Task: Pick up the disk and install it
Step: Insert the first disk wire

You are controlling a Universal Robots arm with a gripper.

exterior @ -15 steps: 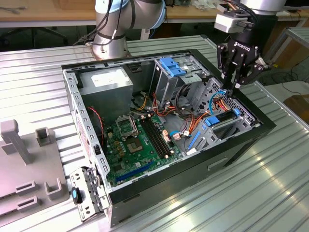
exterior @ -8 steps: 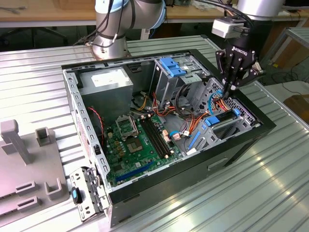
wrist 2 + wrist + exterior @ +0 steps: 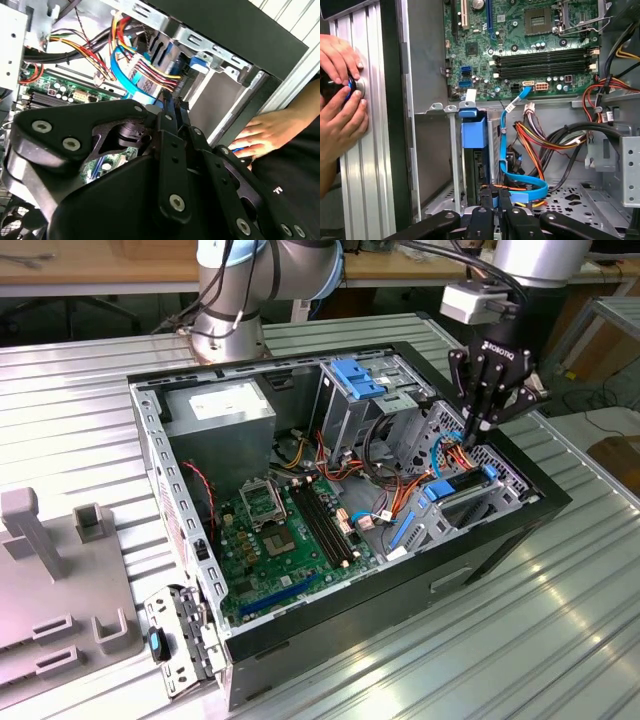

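The disk [image 3: 462, 490] sits in the drive bay at the exterior view's right end of the open computer case [image 3: 400, 590], with its blue carrier frame showing at both ends. In the first wrist view the disk [image 3: 474, 167] appears edge-on as a dark strip under a blue tab. My gripper [image 3: 470, 435] hangs just above the bay. Its black fingers are pinched together, and something thin is caught between them. In both wrist views the gripper [image 3: 496, 196] [image 3: 170, 107] ends close beside the disk's end, among the cables.
Orange, red and blue cables [image 3: 530, 150] crowd the space beside the bay. The motherboard [image 3: 280, 530], a grey power supply [image 3: 220, 410] and a metal drive cage [image 3: 355, 390] occupy the case. A person's hands [image 3: 340, 100] rest on the table outside the case wall. A grey fixture [image 3: 50, 580] stands at the exterior view's left.
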